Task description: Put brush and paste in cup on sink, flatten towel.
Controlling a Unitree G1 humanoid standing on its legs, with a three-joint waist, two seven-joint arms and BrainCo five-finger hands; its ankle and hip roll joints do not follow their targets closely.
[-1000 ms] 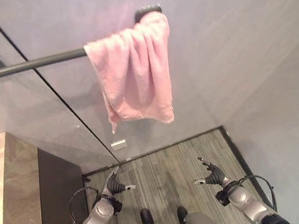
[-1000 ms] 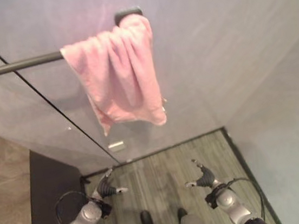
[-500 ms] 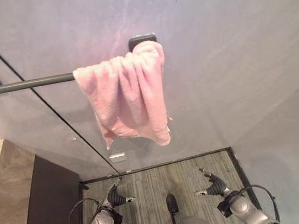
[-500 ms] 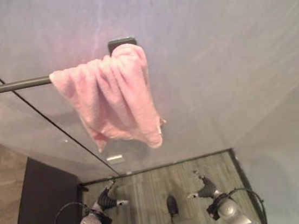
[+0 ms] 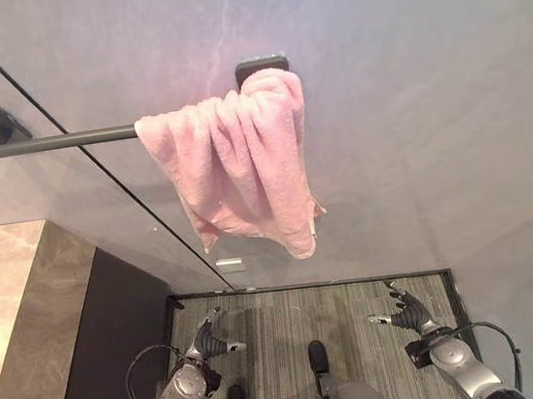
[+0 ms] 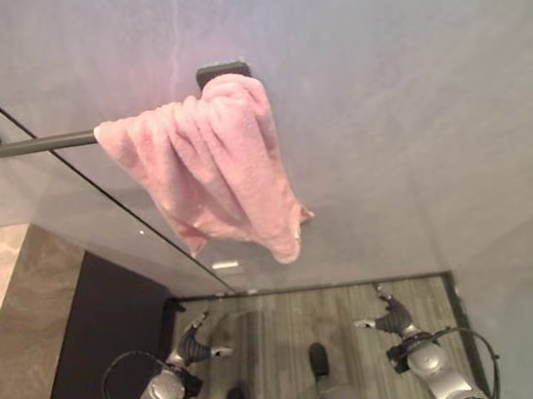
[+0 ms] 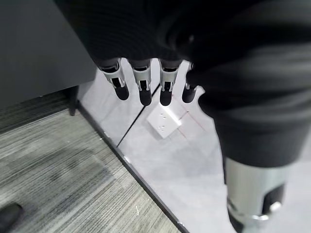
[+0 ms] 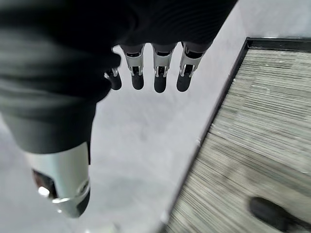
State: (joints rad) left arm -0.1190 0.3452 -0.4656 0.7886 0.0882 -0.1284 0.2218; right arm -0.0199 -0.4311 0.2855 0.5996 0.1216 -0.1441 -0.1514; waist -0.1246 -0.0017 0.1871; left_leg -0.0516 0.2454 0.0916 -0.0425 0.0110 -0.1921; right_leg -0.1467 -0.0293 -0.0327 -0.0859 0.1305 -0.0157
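Pink towel (image 6: 219, 166) bunched on dark rail (image 6: 27, 146); both hands low, seemingly empty.

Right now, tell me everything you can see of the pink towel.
The pink towel looks like soft terry cloth. It hangs over the dark towel bar on the grey wall, bunched up against the bar's right-hand mount rather than spread flat. It falls in thick vertical folds, its lower edge slanting down to a corner at the lower right. It touches the bar; the left hand and right hand hang open far below it.

Soft, even light — faint pink sheen on the wall (image 5: 226, 29)
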